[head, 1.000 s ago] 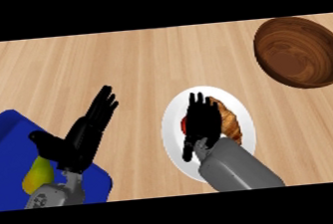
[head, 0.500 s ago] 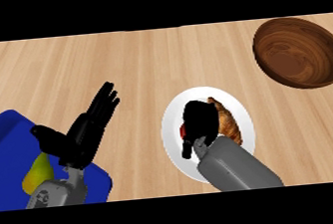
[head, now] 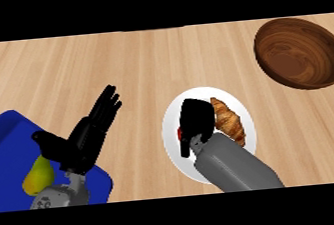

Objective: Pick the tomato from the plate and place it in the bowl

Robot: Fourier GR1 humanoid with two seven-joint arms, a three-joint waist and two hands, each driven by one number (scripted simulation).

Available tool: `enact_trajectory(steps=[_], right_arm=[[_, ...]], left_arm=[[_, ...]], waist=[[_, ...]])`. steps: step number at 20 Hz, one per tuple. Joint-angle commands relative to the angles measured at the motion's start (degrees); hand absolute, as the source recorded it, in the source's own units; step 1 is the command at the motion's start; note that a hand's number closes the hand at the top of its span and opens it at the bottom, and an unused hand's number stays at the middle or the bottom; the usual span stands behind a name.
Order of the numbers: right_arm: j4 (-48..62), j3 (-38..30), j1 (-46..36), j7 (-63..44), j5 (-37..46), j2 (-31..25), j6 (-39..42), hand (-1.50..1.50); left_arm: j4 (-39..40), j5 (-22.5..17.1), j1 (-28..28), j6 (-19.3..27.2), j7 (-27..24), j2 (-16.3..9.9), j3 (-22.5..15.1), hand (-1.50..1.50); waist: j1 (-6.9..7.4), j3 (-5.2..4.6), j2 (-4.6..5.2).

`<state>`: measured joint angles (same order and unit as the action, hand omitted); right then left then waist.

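A white plate [head: 174, 115] lies at the centre right of the counter. My right hand [head: 197, 118] rests over it with its fingers curled down round the red tomato [head: 181, 133], of which only a thin sliver shows at the hand's left edge. A brown croissant [head: 228, 119] lies on the plate just right of the hand. The dark wooden bowl [head: 300, 52] sits at the upper right, well apart from the plate. My left hand [head: 90, 130] is open, fingers up, at the lower left.
A blue tray [head: 3, 154] fills the lower left corner, with a yellow-green pear [head: 38, 175] on it beside my left forearm. Bare wooden counter lies between the plate and the bowl.
My right hand's fingers have gone from straight to curled down over the tomato on the plate. The left hand has barely shifted.
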<state>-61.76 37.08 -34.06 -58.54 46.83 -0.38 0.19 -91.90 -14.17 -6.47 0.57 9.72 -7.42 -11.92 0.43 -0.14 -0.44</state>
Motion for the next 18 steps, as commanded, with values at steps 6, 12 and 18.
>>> enact_trajectory(steps=[6,12,18], right_arm=[[0.85,-4.9,-1.14,0.02,4.95,-2.88,2.33,1.5],[-5.09,-9.11,-2.17,-1.6,6.6,-7.62,6.09,1.5],[-21.66,-9.88,-2.46,-7.96,10.17,-6.57,9.28,1.5]], left_arm=[[-1.01,1.22,0.29,-0.39,1.63,0.42,1.06,0.0],[3.35,1.25,-2.12,-1.47,-0.62,1.21,3.0,0.0],[3.72,1.73,-1.18,-1.71,-1.29,2.52,2.16,0.0]], waist=[[-0.26,0.14,0.37],[-0.78,0.12,0.29],[-1.08,0.11,0.17]])
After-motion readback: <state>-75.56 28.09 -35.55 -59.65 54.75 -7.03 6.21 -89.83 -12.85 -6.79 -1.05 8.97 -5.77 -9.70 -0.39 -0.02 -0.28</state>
